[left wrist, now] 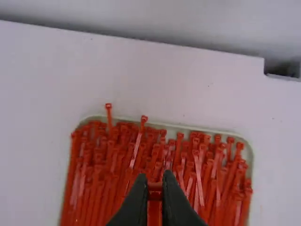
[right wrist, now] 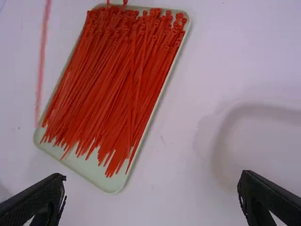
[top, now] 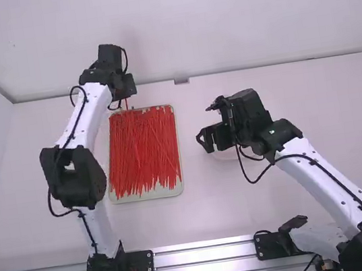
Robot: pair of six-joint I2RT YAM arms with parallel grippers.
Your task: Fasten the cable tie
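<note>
A pale tray (top: 178, 151) holds a dense pile of red cable ties (top: 142, 151), also seen as red cable ties (right wrist: 117, 80). At the tray's far end, my left gripper (top: 124, 103) is raised over it. Its fingers are shut on one red cable tie (left wrist: 154, 202), which shows as a blurred hanging strip (right wrist: 42, 61) in the right wrist view. My right gripper (top: 209, 131) hovers over a shallow dish to the right of the tray, its fingers (right wrist: 37, 200) wide apart with nothing between them.
A faint clear shallow dish (right wrist: 263, 136) lies on the table under the right gripper, right of the tray. White walls close the table at the back and left. Bare table stretches to the right and front.
</note>
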